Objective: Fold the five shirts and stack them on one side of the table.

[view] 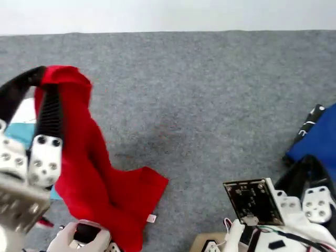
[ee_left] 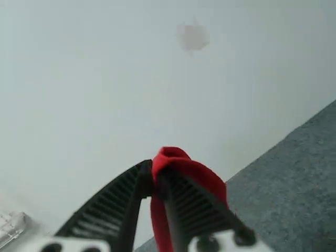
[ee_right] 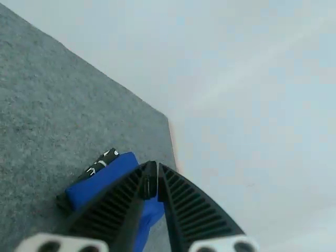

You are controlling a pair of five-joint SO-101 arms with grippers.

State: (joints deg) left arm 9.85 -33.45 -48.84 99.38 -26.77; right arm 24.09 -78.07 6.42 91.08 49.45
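My left gripper [ee_left: 156,176] is shut on a bunched fold of the red shirt [ee_left: 181,173]. In the high view that gripper [view: 46,77] is raised at the left, and the red shirt [view: 100,184] hangs from it in a long drape, its lower end lying crumpled on the grey table [view: 210,94]. At the table's right edge lies a folded blue shirt [view: 319,137] on top of a black one [view: 310,119]. My right gripper [ee_right: 153,177] is shut with nothing between its fingers, hovering just short of the blue shirt [ee_right: 97,184]; the high view shows it [view: 308,164] at the lower right.
A light blue and white garment [view: 17,131] lies at the left edge, partly behind the left arm. The right arm's camera board [view: 252,202] and cables sit at the front right. The grey mat's middle and back are bare; a white wall rises beyond the far edge.
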